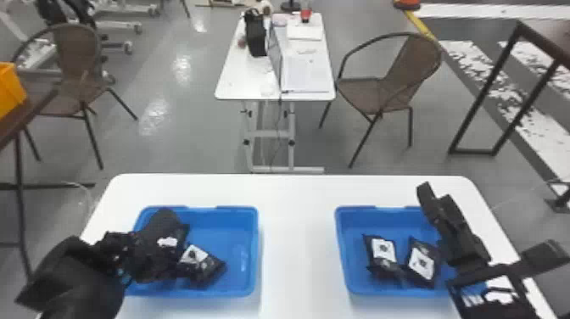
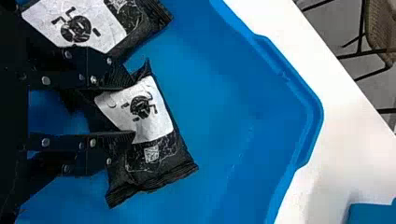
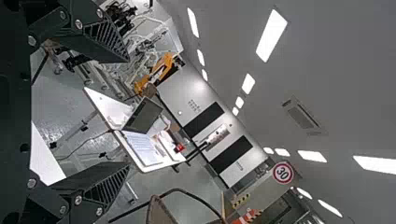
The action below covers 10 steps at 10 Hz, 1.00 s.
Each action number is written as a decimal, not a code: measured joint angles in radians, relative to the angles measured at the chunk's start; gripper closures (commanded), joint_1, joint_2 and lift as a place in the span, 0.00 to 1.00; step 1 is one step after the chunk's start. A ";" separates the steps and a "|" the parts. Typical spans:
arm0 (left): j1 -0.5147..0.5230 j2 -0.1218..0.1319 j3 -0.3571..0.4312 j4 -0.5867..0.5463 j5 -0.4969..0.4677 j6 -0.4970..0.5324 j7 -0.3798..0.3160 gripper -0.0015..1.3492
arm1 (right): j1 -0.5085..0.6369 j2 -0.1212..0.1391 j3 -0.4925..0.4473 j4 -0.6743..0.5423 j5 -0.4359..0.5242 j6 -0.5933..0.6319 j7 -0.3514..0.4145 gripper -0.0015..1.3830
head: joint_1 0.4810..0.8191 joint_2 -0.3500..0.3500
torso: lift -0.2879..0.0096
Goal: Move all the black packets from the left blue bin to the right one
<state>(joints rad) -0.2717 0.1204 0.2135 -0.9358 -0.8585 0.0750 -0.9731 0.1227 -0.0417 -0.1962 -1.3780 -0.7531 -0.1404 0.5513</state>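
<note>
The left pincer (image 1: 157,252), fingertips apart over a packet (image 2: 156,114), hides part of the left bin (image 1: 255,242); I cannot tell whether it grips. Another packet (image 2: 74,28) is partly cut off. Counter (image 1: 297,237) separates the bins. Two packets (image 1: 383,252) lie in the right bin (image 1: 340,233), its right side covered by the right pincer (image 1: 487,222), wide apart, holding nothing.
</note>
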 measured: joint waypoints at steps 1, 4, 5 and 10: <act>0.005 0.000 0.010 -0.020 0.030 -0.019 -0.029 0.90 | 0.000 0.000 0.002 0.000 0.000 0.001 0.002 0.18 | 0.63 0.46 | 0.97; 0.121 -0.032 0.075 -0.244 0.171 -0.027 -0.080 0.90 | -0.001 0.003 0.010 0.002 -0.006 0.002 0.008 0.18 | 0.63 0.46 | 0.97; 0.161 -0.045 0.092 -0.312 0.237 -0.024 -0.092 0.90 | -0.001 0.003 0.012 0.002 -0.010 0.003 0.017 0.18 | 0.63 0.45 | 0.97; 0.194 -0.076 0.031 -0.269 0.797 -0.134 0.044 0.90 | -0.037 0.003 0.085 0.023 -0.020 0.018 0.058 0.18 | 0.63 0.44 | 0.97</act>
<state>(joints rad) -0.0775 0.0448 0.2448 -1.2044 -0.0618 -0.0594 -0.9291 0.0852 -0.0383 -0.1114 -1.3551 -0.7727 -0.1222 0.6092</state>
